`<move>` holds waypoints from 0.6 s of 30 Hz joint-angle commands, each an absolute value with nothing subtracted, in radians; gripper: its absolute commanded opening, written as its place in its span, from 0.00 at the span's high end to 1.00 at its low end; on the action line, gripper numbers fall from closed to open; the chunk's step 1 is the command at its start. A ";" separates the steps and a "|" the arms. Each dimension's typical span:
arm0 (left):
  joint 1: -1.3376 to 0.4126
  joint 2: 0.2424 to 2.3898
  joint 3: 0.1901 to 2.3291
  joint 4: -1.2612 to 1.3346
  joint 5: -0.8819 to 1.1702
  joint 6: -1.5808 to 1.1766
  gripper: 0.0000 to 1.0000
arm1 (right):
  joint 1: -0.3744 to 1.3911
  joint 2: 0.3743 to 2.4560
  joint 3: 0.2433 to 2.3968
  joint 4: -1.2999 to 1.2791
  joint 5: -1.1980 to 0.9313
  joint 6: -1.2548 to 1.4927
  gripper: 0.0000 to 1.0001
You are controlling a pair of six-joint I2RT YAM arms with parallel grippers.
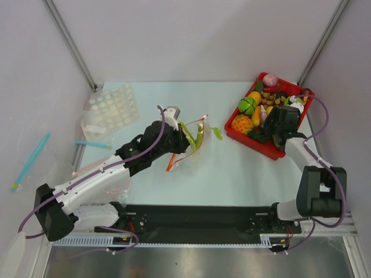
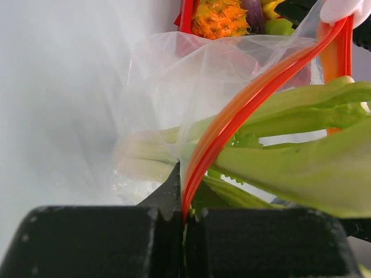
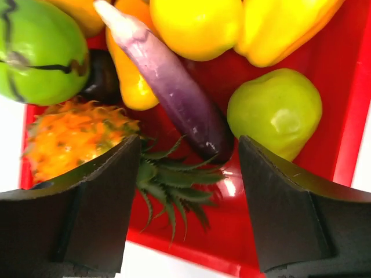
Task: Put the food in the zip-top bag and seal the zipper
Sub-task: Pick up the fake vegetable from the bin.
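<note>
My left gripper [image 1: 177, 138] is shut on the red-orange zipper [image 2: 232, 116] of the clear zip-top bag [image 2: 191, 75], near the middle of one side of the strip. The celery lies in the bag's mouth: its white stalk [image 2: 145, 153] is inside the plastic and its green leaves [image 1: 191, 134] stick out past the strip. My right gripper [image 3: 188, 174] is open and empty, low over the red tray [image 3: 342, 121]. Between and just beyond its fingers lie the dark purple eggplant [image 3: 174, 87] and the green pear [image 3: 275, 110].
The red tray [image 1: 258, 146] at the back right holds many toy foods, among them an orange pineapple [image 3: 75, 136] and yellow fruit [image 3: 197, 26]. Other clear bags lie at the left, one with a blue strip [image 1: 32, 159], and a bubbled sheet [image 1: 110, 107].
</note>
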State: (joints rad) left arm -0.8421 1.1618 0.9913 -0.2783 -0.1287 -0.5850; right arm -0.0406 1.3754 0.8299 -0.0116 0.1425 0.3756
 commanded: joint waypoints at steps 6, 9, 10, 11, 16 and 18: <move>-0.842 1.150 1.025 -0.238 -0.100 -0.569 1.00 | -0.026 1.621 1.120 -0.110 0.143 0.281 0.27; -0.845 1.154 1.037 -0.252 -0.104 -0.565 1.00 | -0.005 1.703 1.212 -0.173 0.182 0.253 0.26; -0.847 1.154 1.038 -0.253 -0.104 -0.565 1.00 | -0.003 1.751 1.271 -0.199 0.193 0.250 0.26; -0.847 1.155 1.037 -0.252 -0.103 -0.565 1.00 | -0.003 1.775 1.297 -0.224 0.195 0.245 0.26; -0.848 1.157 1.040 -0.256 -0.101 -0.561 1.00 | 0.032 1.908 1.456 -0.409 0.224 0.248 0.35; -0.850 1.158 1.042 -0.258 -0.098 -0.560 1.00 | 0.031 1.919 1.468 -0.419 0.215 0.252 0.44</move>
State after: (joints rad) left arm -0.8448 1.1629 0.9913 -0.2859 -0.1173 -0.5751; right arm 0.0238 1.8984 1.4204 -0.3054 0.1963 0.2623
